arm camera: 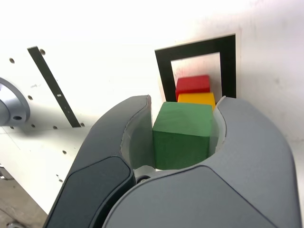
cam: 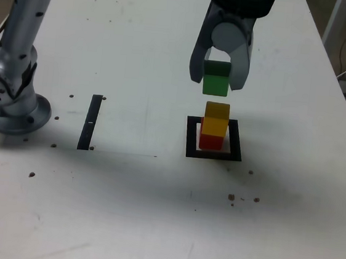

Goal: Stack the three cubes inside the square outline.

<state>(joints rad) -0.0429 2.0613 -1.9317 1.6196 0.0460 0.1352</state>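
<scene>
Green cube held above two-cube stack

At the exterior view's upper centre-right, the gripper (cam: 217, 69) pinches the green cube (cam: 216, 79). Just right of centre, the yellow cube (cam: 216, 118) sits on the red cube (cam: 211, 141), inside the square outline (cam: 237, 141).

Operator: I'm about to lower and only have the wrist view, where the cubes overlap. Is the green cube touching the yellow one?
Observer: No. The exterior view shows a gap between the green cube and the yellow cube.
Operator: And is the yellow cube beside the red one or on it?
Observer: On it: the yellow cube sits on top of the red cube, which stands inside the square outline.
Operator: Does anything stick out under the jaws?
Observer: Yes, the lower end of the green cube reaches a little below both fingertips.
</scene>
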